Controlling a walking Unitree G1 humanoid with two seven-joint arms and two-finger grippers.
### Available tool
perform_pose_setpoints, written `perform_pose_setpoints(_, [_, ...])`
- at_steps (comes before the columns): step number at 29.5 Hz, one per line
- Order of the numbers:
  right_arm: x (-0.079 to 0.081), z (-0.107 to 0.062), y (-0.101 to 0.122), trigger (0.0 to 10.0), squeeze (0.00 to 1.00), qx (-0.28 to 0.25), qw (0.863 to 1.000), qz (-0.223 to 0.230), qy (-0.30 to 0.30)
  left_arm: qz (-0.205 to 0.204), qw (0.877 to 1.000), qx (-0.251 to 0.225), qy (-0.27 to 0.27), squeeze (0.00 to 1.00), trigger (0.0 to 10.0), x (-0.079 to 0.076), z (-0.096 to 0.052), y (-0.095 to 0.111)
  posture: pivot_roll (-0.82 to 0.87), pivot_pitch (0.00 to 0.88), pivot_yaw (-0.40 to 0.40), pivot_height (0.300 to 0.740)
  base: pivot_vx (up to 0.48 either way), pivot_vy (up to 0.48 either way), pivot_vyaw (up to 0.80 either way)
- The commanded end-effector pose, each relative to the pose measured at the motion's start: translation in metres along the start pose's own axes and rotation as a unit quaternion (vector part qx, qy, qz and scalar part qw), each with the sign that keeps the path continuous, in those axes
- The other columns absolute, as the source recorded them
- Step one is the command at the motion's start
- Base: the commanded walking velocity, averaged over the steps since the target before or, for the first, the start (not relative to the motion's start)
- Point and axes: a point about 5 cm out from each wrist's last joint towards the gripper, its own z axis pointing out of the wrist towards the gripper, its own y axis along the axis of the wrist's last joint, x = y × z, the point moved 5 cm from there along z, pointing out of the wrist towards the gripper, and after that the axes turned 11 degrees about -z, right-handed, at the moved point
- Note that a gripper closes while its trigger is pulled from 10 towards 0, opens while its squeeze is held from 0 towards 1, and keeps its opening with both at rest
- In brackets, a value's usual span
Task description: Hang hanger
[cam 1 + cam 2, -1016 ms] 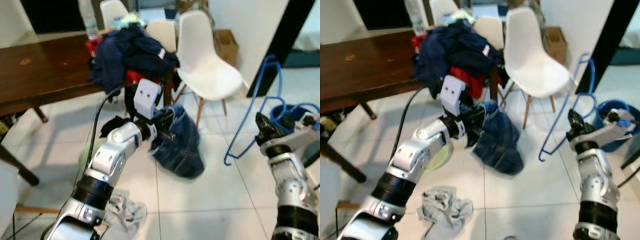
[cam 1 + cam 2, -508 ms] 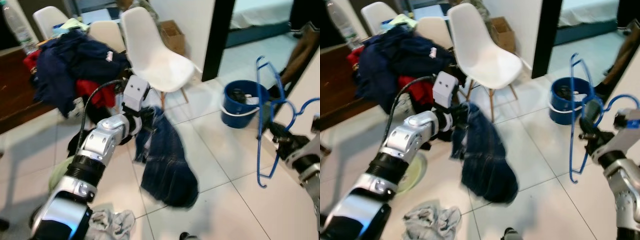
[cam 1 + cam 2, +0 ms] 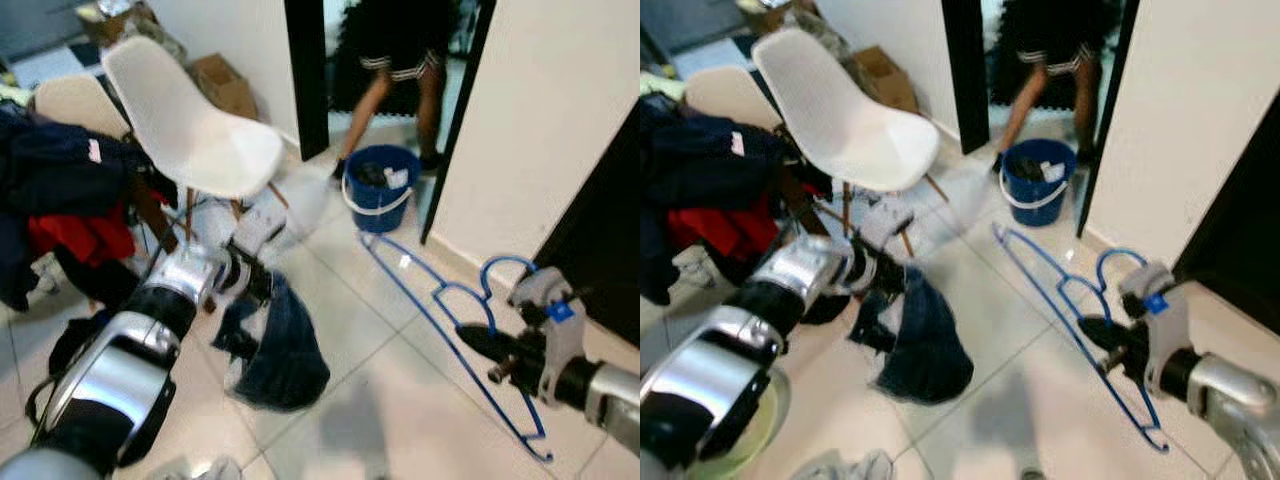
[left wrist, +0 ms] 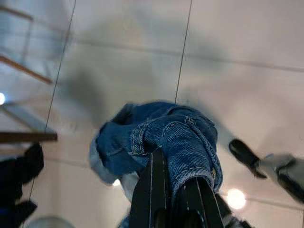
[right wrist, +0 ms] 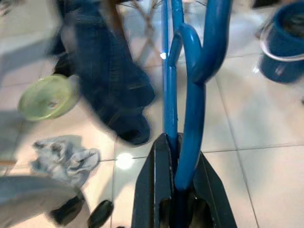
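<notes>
At near right, the right gripper (image 3: 480, 345) has its black fingers clamped on the blue hanger (image 3: 440, 320), seen in the right wrist view with the blue wire (image 5: 190, 114) pinched between the two fingers. The hanger stretches from the gripper away toward the far left over the white tiled floor (image 3: 400, 400), its long thin bar slanting across the tiles, its hook curling up just beside the gripper.

At centre left, the left gripper (image 3: 255, 290) is closed on jeans (image 3: 275, 345), which hang from it in a dark bundle clear of the floor. The left wrist view shows denim (image 4: 166, 137) bunched over and between the fingers.

Farther off on the left stands a white chair (image 3: 185, 130), and beside it a heap of dark and red clothes (image 3: 60, 190). A cardboard box (image 3: 220, 85) sits by the far wall. Beyond the hanger, in a doorway, a blue bucket (image 3: 380, 185) stands on the floor, with a person's legs (image 3: 395, 95) just behind it. A grey rag (image 5: 64, 154) and a green plate (image 5: 47, 97) lie on the tiles near the jeans.
</notes>
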Motion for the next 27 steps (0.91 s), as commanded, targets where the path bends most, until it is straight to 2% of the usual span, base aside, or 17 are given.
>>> perform_pose_setpoints(1, [0.027,0.008,-0.013,10.0,0.0,0.045,0.998,-0.005,0.052,-0.035,0.999,0.024,0.013,0.0,10.0,0.01,0.0,-0.018,0.01,0.156,0.131,0.74,0.0,0.0,0.0])
perform_pose_setpoints(2, [0.027,0.008,-0.013,10.0,0.0,0.045,0.998,-0.005,0.052,-0.035,0.999,0.024,0.013,0.0,10.0,0.01,0.0,-0.018,0.01,0.156,0.131,0.74,0.0,0.0,0.0])
perform_pose_setpoints(6, [0.047,0.012,-0.017,10.0,0.0,0.07,0.993,-0.011,0.092,-0.061,0.998,0.004,0.033,0.0,10.0,0.019,-0.002,-0.014,0.02,0.172,0.12,0.74,0.0,0.0,0.0])
perform_pose_setpoints(7, [0.047,0.012,-0.017,10.0,0.0,0.07,0.993,-0.011,0.092,-0.061,0.998,0.004,0.033,0.0,10.0,0.019,-0.002,-0.014,0.02,0.172,0.12,0.74,0.0,0.0,0.0])
perform_pose_setpoints(8, [0.059,0.014,-0.022,10.0,0.0,0.091,0.989,-0.019,0.115,-0.075,0.996,-0.015,0.043,0.0,10.0,0.024,-0.004,-0.006,0.02,0.175,0.116,0.74,0.0,0.0,0.0])
perform_pose_setpoints(11, [0.065,0.016,-0.022,10.0,0.0,0.094,0.987,-0.017,0.126,-0.079,0.995,-0.029,0.051,0.0,10.0,0.027,-0.005,-0.001,0.02,0.178,0.115,0.74,0.0,0.0,-0.5])
perform_pose_setpoints(13, [0.079,0.022,-0.018,10.0,0.0,0.09,0.985,-0.01,0.144,-0.093,0.992,-0.061,0.061,0.0,10.0,0.031,-0.008,0.011,0.02,0.187,0.114,0.74,0.0,0.0,-0.76])
perform_pose_setpoints(17, [0.084,0.026,-0.015,10.0,0.0,0.088,0.985,-0.009,0.151,-0.097,0.991,-0.07,0.063,0.0,10.0,0.032,-0.009,0.015,0.02,0.188,0.113,0.74,0.0,0.0,-0.76])
perform_pose_setpoints(19, [0.094,0.031,-0.01,10.0,0.0,0.081,0.983,-0.012,0.163,-0.094,0.991,-0.072,0.056,0.0,10.0,0.029,-0.007,0.016,0.02,0.191,0.112,0.74,0.0,0.0,0.0])
perform_pose_setpoints(22, [0.098,0.034,-0.008,10.0,0.0,0.079,0.982,-0.013,0.171,-0.09,0.992,-0.071,0.05,0.0,10.0,0.026,-0.006,0.016,0.02,0.192,0.111,0.74,0.0,0.0,0.0])
perform_pose_setpoints(26, [0.118,0.037,-0.005,10.0,0.0,0.088,0.974,-0.021,0.208,-0.085,0.993,-0.074,0.039,0.0,10.0,0.02,-0.002,0.019,0.02,0.201,0.105,0.74,0.0,0.0,0.0])
perform_pose_setpoints(27, [0.118,0.037,-0.005,10.0,0.0,0.088,0.974,-0.021,0.208,-0.085,0.993,-0.074,0.039,0.0,10.0,0.02,-0.002,0.019,0.02,0.201,0.105,0.74,0.0,0.0,0.0])
